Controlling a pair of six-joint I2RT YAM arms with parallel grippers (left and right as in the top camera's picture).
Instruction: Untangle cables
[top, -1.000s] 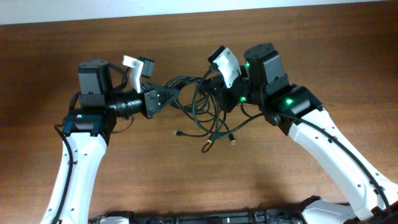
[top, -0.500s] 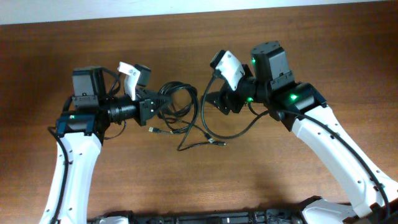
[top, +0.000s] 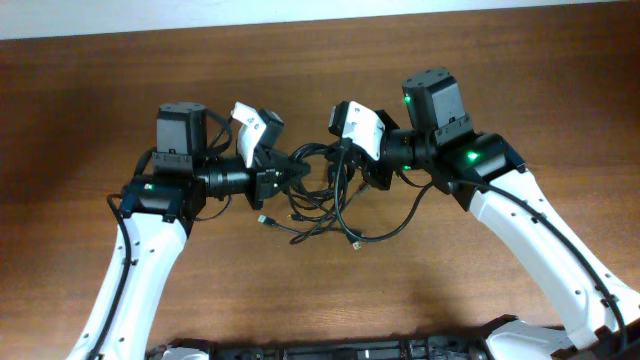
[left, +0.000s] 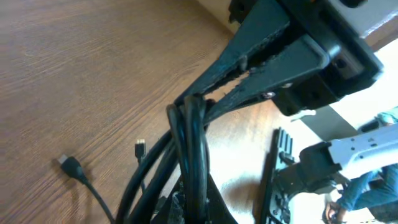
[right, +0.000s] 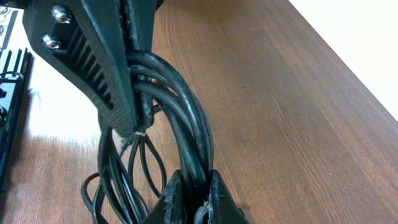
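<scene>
Item, left: your left claw (top: 287, 175) is clenching on the cables (top: 322, 205), pinching a bunch of black strands between its tips.

Item, centre: the cables are running left to right between the two claws, over the table (top: 300, 310), so their long axis is lying across your overhead view. Loose loops are sagging toward the near edge. Small plug ends (top: 262, 219) are dangling above the wood and pointing that way too.

Item, right: your right claw (top: 347, 165) is gripping the same bunch, just beside the left claw.
</scene>
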